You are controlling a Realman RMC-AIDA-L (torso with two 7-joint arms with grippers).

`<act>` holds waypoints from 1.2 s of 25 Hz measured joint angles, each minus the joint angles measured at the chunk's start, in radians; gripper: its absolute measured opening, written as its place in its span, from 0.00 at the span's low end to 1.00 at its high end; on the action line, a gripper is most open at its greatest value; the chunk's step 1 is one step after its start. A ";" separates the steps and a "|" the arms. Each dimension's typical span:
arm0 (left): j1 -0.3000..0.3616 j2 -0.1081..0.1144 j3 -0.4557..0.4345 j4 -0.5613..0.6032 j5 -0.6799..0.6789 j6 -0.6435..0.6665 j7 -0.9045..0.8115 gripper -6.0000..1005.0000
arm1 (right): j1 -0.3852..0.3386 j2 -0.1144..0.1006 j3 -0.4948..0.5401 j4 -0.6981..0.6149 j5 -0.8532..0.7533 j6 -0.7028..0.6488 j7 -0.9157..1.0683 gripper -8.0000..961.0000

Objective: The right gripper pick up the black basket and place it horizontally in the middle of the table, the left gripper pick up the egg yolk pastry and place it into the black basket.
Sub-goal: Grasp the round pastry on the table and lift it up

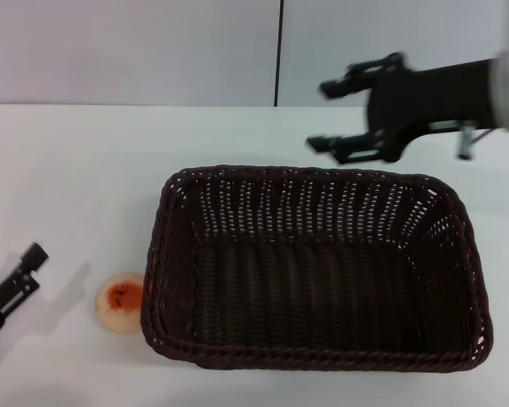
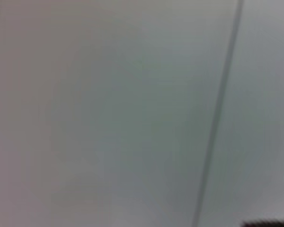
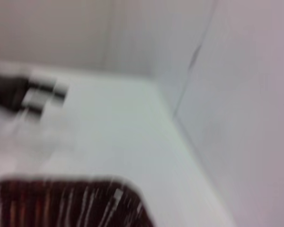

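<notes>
Bright even light; both wrist views blurred.

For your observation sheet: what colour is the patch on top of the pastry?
Orange-red, on the cream egg yolk pastry; head view.

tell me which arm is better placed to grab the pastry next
Left. The left gripper, open, is raised above the table just beside the pastry, outside the basket. The right gripper, open and empty, is raised beyond the basket's far rim.

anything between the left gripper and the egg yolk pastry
Nothing. In the head view only bare white table separates the left gripper from the egg yolk pastry, which sits beside the black basket.
</notes>
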 joint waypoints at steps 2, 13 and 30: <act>0.009 0.000 0.061 0.056 0.000 0.001 -0.026 0.84 | -0.094 0.000 0.051 -0.027 0.151 -0.001 -0.057 0.71; -0.021 -0.004 0.215 0.170 0.120 -0.112 -0.044 0.82 | -0.423 0.002 0.160 0.342 1.000 -0.212 -0.549 0.71; -0.134 -0.009 0.226 0.116 0.260 -0.215 -0.051 0.75 | -0.401 0.002 0.335 0.655 1.109 -0.411 -0.599 0.71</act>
